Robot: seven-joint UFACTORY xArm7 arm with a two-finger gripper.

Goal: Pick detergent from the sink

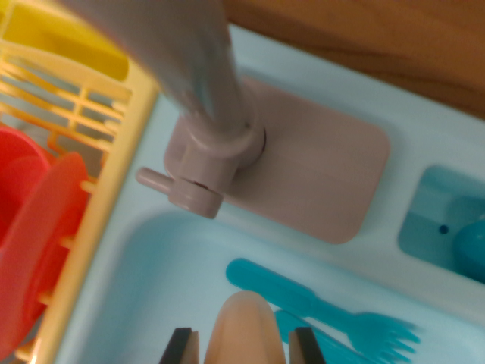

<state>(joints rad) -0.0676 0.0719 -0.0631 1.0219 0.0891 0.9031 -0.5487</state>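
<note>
A peach-coloured detergent bottle (241, 322) shows its rounded top at the bottom edge of the wrist view, over the light blue sink basin (167, 265). My gripper (242, 347) has its two black fingertips (182, 347) pressed against the bottle's left and right sides, so it is shut on the bottle. The bottle's lower part is out of frame. Whether it still rests on the sink floor cannot be told.
A teal fork (318, 307) lies in the basin just right of the bottle. A grey faucet (204, 91) on its base plate (318, 174) rises above the basin. A yellow dish rack (98, 189) with a red plate and a red cup stands left. A small teal compartment (439, 220) sits right.
</note>
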